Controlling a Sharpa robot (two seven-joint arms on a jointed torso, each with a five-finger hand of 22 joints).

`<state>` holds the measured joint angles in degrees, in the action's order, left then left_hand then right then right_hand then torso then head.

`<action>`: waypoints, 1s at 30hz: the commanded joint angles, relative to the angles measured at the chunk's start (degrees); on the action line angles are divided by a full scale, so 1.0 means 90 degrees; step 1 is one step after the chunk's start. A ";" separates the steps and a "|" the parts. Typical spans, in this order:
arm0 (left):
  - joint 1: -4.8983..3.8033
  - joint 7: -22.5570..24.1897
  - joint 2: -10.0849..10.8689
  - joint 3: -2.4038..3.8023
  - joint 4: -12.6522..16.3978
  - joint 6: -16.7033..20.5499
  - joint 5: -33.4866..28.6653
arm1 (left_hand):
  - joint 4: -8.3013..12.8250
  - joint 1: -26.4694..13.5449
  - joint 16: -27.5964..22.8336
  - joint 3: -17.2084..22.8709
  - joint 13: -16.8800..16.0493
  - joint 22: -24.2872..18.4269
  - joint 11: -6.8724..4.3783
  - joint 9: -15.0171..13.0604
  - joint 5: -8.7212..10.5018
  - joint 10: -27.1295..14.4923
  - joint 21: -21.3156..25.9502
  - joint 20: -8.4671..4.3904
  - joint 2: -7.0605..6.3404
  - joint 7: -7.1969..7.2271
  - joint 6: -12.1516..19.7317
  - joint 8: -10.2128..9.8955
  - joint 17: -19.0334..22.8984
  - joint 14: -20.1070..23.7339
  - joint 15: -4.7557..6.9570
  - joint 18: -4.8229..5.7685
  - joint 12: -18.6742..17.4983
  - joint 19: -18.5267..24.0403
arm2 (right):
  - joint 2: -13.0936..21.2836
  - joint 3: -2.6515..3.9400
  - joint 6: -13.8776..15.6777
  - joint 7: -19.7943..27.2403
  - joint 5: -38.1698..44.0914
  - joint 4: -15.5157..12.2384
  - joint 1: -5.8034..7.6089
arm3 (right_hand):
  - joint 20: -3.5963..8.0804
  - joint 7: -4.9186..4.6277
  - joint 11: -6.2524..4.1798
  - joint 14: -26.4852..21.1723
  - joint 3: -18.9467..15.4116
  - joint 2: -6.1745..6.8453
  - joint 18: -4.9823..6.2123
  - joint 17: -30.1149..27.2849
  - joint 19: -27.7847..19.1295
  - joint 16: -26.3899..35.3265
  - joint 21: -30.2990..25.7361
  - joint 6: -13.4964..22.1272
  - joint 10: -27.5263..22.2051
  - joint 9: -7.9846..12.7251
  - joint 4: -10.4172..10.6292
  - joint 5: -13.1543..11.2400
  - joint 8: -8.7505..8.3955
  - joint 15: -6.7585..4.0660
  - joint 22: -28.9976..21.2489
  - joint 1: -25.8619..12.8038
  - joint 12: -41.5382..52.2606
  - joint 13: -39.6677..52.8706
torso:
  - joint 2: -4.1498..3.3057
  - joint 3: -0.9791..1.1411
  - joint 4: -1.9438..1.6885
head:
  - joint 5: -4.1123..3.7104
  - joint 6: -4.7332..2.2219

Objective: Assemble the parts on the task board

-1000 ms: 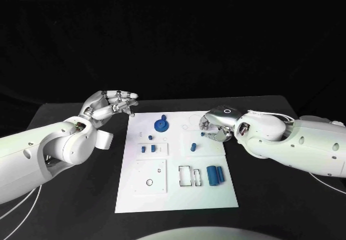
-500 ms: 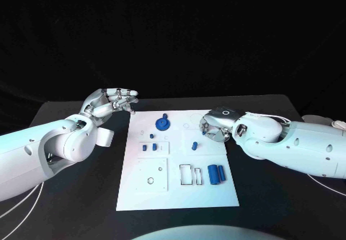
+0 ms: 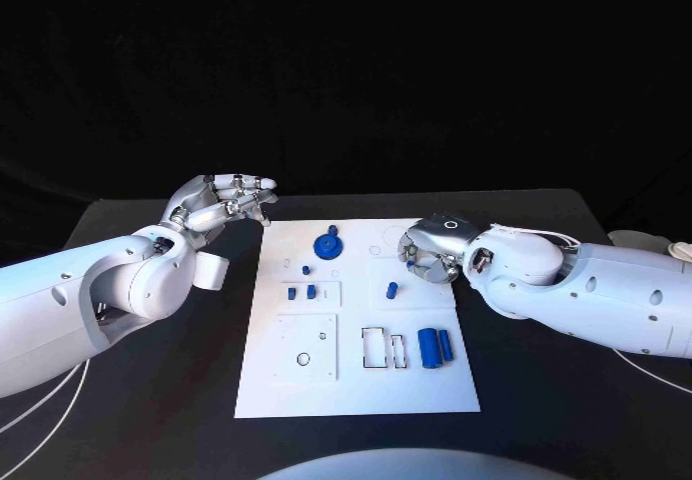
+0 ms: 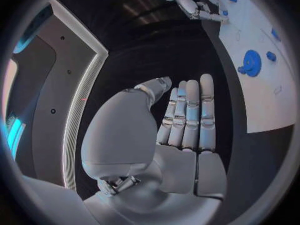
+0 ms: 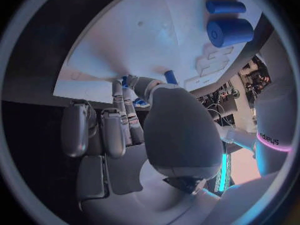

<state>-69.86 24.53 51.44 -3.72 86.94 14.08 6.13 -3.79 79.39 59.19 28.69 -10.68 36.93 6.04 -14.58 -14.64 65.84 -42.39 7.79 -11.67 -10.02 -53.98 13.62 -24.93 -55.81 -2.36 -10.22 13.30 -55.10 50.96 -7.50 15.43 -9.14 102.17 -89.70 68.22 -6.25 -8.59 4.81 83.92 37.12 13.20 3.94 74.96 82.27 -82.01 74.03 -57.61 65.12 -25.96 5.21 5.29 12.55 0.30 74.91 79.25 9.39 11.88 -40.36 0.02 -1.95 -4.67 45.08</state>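
The white task board [image 3: 356, 385] lay flat in the middle of my table. On it sat a round blue disc [image 3: 327, 246] up top, small blue pegs [image 3: 300, 292] mid-left, and two blue cylinders [image 3: 434, 347] lying side by side lower right.

Black table [image 3: 555, 415]: from my remote station I see a matte, dark surface spanning the lower half of the head view. Its far edge runs across the view from left to right, with both far corners in sight. Black backdrop [image 3: 346, 90]: a plain dark field rising directly behind the table's far edge; I can make out no detail in it.
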 commanded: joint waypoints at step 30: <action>-0.0006 -0.0176 0.0019 0.0005 0.0008 -0.0153 -0.0053 | 0.0066 0.0089 -0.0031 -0.0050 -0.0007 -0.0020 0.0054 0.0030 -0.0024 -0.0163 0.0064 -0.0013 0.0018 -0.0076 0.0085 -0.0039 0.0050 -0.0036 -0.0021 -0.0023 0.0056 -0.0065 | 0.0081 -0.0013 0.0806 -0.0387 0.0634 -0.0254 -0.0096 | 0.0180 0.0173 -0.0205 0.0389 0.0334 -0.0425 -0.0174 0.0173 0.0301 -0.0139 0.0599 -0.0533 0.0795 -0.0139 -0.0745 -0.0031 0.0260 -0.0181 0.1178 0.0257 0.0070 0.0143 | 0.0015 -0.0003 0.0005 | 0.0011 0.0033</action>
<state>-69.87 23.07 51.66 -3.72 86.95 13.76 5.98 -3.47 79.63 59.19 28.38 -10.71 36.83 6.65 -14.36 -14.64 64.80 -42.19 7.58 -11.43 -10.64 -53.36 13.62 -24.53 -55.80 -2.37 -10.21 13.52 -55.30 51.55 -7.76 19.60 -11.83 106.17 -91.67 67.21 -4.93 -7.05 5.43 84.03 38.81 11.36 3.05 74.94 84.01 -82.99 79.04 -62.14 69.41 -27.15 -0.05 4.95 14.61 -1.05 74.94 80.32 10.06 11.85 -40.26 0.05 -1.91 -4.63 45.43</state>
